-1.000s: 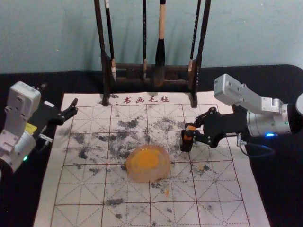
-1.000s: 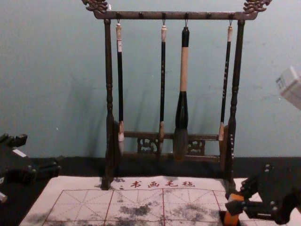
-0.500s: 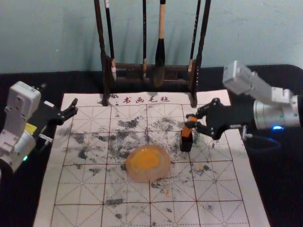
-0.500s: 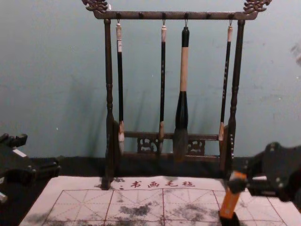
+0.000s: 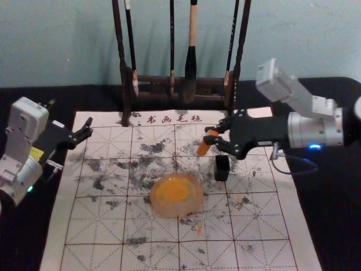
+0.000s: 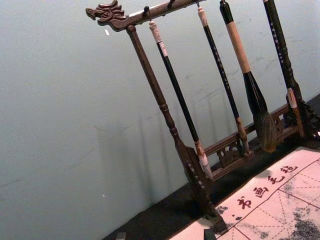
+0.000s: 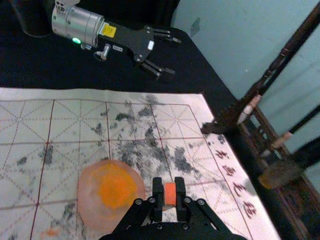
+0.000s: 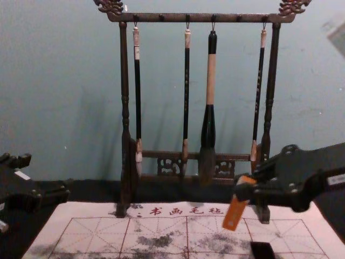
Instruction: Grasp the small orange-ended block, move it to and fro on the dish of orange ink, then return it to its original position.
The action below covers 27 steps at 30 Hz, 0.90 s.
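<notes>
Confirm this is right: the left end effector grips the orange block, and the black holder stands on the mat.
Wrong side: the right end effector grips the orange block, as the head view shows. The black holder does stand on the mat.

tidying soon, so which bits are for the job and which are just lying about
In the job: orange block, in the right claw; ink dish; black box, probably the block's holder.

Lying about: brush rack; four brushes; gridded mat; left claw, idle at left.
</notes>
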### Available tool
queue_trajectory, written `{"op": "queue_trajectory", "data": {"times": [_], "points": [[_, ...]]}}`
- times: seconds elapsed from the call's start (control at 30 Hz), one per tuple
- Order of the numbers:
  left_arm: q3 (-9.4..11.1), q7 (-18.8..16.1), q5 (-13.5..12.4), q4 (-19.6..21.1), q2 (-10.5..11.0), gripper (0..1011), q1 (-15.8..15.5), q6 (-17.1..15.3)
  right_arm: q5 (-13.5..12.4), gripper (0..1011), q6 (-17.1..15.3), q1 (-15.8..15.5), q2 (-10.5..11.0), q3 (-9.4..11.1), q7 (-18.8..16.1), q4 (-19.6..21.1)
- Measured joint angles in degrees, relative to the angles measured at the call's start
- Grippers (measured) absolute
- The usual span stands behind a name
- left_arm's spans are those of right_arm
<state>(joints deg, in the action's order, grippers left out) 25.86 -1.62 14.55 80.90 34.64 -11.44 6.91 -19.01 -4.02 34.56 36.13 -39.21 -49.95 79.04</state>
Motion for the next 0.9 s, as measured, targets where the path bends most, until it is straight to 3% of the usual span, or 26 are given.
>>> {"op": "queue_trajectory", "data": {"times": [0.17, 0.33, 0.9], "points": [[0.0, 0.0, 0.0, 0.0, 0.0, 1001, 0.01, 0.0, 0.01, 142, -0.2, 1.4, -3.17, -1.96, -0.18, -2.66], [0.0, 0.0, 0.0, 0.0, 0.0, 1001, 0.0, 0.0, 0.52, 142, -0.07, 2.37, -4.97, -3.79, -0.85, -4.43], [0.0, 0.0, 0.0, 0.0, 0.0, 1001, 0.0, 0.0, 3.49, 142, 1.21, 5.13, -8.04, -8.54, -2.98, -8.96]]}}
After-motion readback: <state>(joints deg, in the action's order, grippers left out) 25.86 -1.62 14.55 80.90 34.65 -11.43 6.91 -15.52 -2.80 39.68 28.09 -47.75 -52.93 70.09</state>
